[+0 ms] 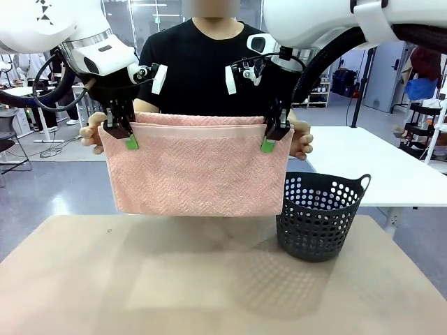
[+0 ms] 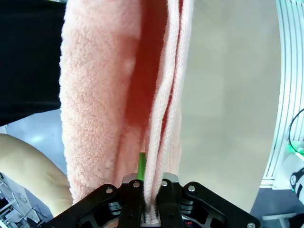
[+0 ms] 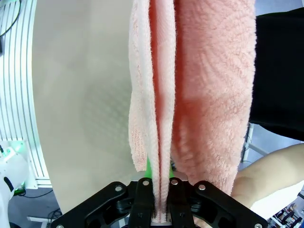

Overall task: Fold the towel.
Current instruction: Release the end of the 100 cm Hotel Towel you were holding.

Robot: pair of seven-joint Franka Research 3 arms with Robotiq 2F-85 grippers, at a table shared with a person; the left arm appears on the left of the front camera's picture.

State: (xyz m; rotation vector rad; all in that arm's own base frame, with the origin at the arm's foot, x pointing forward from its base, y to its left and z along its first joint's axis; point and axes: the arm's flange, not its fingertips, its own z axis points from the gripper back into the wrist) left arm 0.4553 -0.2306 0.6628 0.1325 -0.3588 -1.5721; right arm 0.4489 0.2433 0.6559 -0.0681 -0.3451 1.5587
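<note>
From the front, the left gripper and the right gripper were raised level with each other. Each was pressed shut on an upper corner of the towel, which hung between and below them as a wide pink sheet, doubled over, with a second layer rising slightly behind the front one. Just outside the left gripper, one hand of the person held the same corner, and the other hand sat just outside the right gripper. The person's black-shirted torso stood directly behind the cloth.

The wrist cameras gave the edge-on detail that the front camera lacked. Looking down the left gripper's fingers, the towel ran away from the tips in separate folds. A thin layer was nipped between the jaws, with a sliver of green pad against it, and a thicker fold hung free to one side, beyond which lay the person's bare forearm. The right wrist camera showed the mirror of this: a narrow layer clamped between closed jaws, a fuller fold alongside, and skin past it.

Below the right gripper and slightly outward stood a dark perforated basket, its rim partly covered by the towel's lower corner. Beneath both grippers lay the beige table, which carried a soft shadow of the cloth. Beyond it were grey floor, a white table, shelving and a pale railed frame.
</note>
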